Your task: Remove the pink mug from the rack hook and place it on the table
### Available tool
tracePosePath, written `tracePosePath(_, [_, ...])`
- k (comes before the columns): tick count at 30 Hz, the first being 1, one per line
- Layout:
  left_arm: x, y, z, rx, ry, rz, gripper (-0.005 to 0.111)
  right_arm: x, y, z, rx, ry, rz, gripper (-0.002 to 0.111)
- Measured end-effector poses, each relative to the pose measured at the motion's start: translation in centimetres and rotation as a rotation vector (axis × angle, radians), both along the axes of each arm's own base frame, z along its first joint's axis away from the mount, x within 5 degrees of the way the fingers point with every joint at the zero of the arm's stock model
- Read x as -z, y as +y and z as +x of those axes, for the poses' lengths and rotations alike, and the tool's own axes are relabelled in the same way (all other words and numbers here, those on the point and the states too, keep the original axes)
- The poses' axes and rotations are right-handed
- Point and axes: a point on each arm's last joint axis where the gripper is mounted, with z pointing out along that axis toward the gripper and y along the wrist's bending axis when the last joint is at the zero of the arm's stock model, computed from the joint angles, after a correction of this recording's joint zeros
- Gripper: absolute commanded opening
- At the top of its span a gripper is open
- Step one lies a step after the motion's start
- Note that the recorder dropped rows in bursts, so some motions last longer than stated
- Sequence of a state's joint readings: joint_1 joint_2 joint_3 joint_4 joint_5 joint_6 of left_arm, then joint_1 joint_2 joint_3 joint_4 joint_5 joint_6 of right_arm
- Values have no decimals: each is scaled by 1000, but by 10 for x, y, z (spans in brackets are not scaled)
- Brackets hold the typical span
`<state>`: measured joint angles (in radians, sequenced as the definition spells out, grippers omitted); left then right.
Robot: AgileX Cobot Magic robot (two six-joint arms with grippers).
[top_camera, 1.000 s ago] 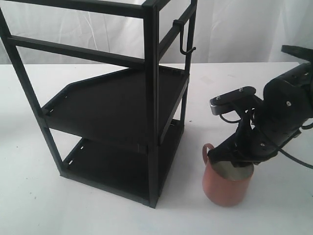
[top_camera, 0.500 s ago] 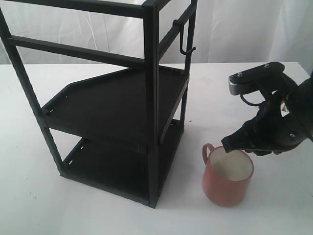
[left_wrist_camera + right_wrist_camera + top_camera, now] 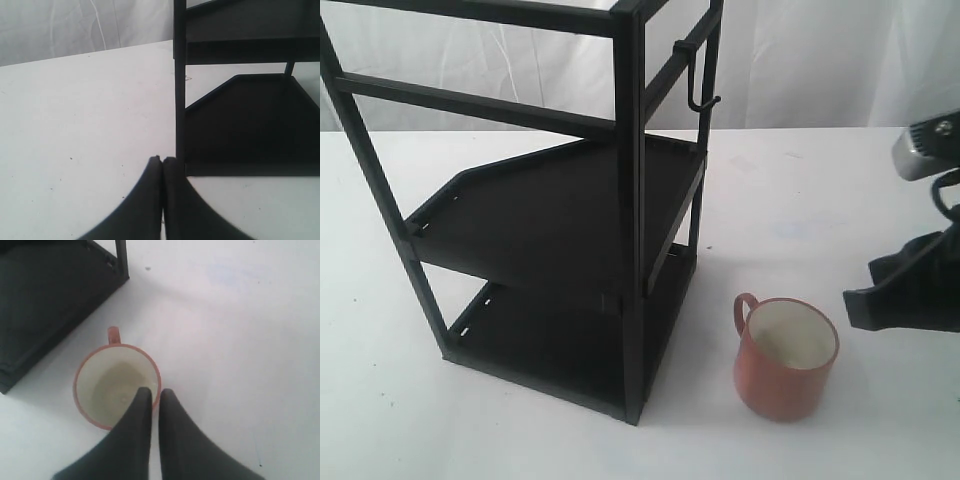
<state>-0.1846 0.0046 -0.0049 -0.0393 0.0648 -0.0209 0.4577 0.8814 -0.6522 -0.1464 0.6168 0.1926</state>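
The pink mug (image 3: 785, 360) stands upright on the white table (image 3: 800, 200), just right of the rack (image 3: 560, 215), with its handle pointing toward the rack. The rack hook (image 3: 698, 85) on the upper side bar is bare. My right gripper (image 3: 857, 305) hovers to the right of the mug, apart from it. In the right wrist view its fingers (image 3: 155, 391) stand a narrow slit apart above the mug (image 3: 117, 387) rim, with nothing between them. My left gripper (image 3: 162, 160) is shut and empty over the table beside a rack post (image 3: 180, 90); the exterior view does not show it.
The rack's two flat black shelves (image 3: 570, 200) carry nothing. Its lower shelf corner (image 3: 45, 300) lies close to the mug in the right wrist view. White cloth hangs behind the table (image 3: 820, 60).
My right gripper has let go of the mug's rim, lifted and drawn away to the right. The mug stays standing on the table. The left arm has not moved.
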Motion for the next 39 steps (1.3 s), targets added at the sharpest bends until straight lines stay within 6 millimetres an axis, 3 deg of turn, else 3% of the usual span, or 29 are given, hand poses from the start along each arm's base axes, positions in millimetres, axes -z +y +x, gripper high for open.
tracePosePath(5, [0,0,0,0,0,0,0,-4,-8,-22,3,-60,84,0])
tracePosePath(13, [0,0,0,0,0,0,0,-10,-16,-41,4,-106,121,0])
tracePosePath(32, [0,0,0,0,0,0,0,-13,-17,-42,2,-135,135,0])
tracePosePath(39, [0,0,0,0,0,0,0,-11,-11,-37,-53,-366,248,0])
